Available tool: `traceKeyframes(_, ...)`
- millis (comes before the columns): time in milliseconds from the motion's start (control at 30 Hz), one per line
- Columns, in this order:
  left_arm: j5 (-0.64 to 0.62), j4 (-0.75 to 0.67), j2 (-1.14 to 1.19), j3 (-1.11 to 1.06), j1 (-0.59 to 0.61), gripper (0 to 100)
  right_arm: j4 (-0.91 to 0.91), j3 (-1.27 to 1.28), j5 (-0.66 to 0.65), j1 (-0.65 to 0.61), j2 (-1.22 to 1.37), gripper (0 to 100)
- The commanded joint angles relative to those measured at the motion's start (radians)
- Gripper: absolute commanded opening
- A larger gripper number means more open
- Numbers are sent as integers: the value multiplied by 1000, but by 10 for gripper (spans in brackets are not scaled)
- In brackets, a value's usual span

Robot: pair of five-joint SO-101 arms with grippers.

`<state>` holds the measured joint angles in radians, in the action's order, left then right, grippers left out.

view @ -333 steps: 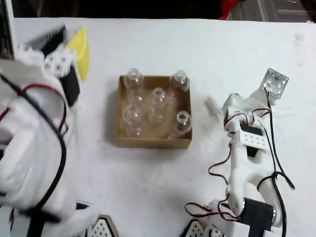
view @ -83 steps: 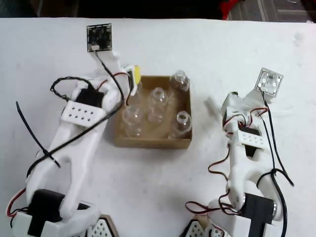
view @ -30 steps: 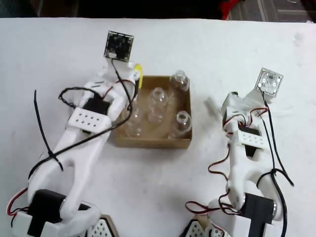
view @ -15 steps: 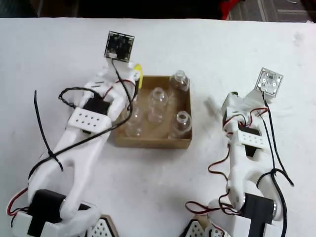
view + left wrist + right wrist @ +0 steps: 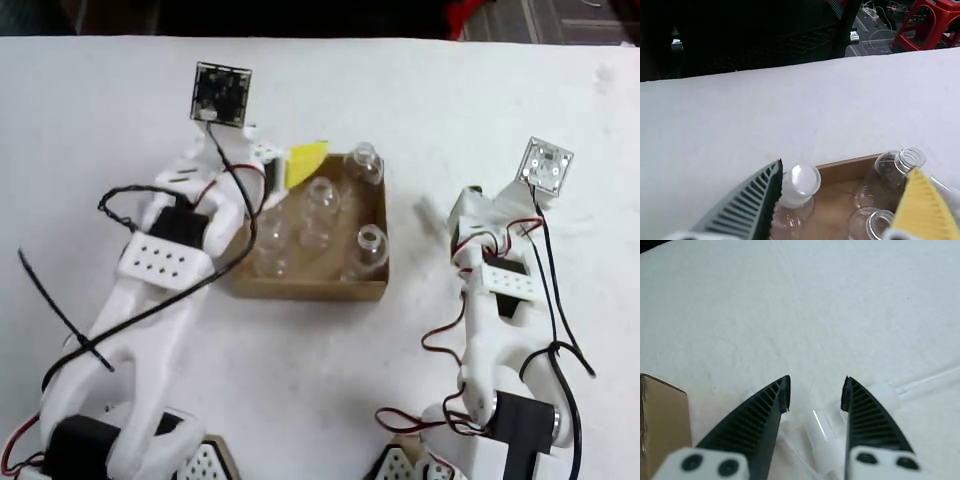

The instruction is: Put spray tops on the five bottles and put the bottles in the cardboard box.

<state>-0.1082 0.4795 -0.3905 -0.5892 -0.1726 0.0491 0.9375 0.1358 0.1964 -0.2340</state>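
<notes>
Inside one cardboard box (image 5: 310,289), five bottles (image 5: 368,246) — left pincer (image 5: 845,170) apart, right pincer (image 5: 815,386) apart.

The cardboard box (image 5: 310,288) sits mid-way across the bench (image 5: 450,100), with bottles (image 5: 320,195) inside. The left gripper (image 5: 846,172) hangs over its 10 o'clock corner. At its 3 o'clock, spray tops (image 5: 822,432) lie between the right gripper's (image 5: 816,382) fingers (image 5: 765,415).

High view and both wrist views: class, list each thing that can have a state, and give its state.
Cardboard box: open-topped, upright on the table.
Spray top: lying on the table, unfitted.
Bottles: upright in the box, one with a spray top on, the others without.
Left hand: open, over the box.
Right hand: open, over the spray top.
</notes>
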Motion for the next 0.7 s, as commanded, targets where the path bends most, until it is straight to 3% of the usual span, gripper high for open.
traceKeyframes(0, -20, 2, -105, 21, 45, 343, -24, -8, -14, -12, -1, 149)
traceKeyframes(100, -20, 89, -208, 68, 105, 333, -24, -8, -14, -12, -1, 149)
traceKeyframes(367, -12, 572, -311, 356, 343, 330, -24, -8, -14, -12, -1, 149)
traceKeyframes(533, 2, 703, -311, 377, 446, 290, -24, -8, -14, -12, -1, 149)
traceKeyframes(667, 140, 746, -277, 368, 519, 187, -24, -8, -14, -12, -1, 149)
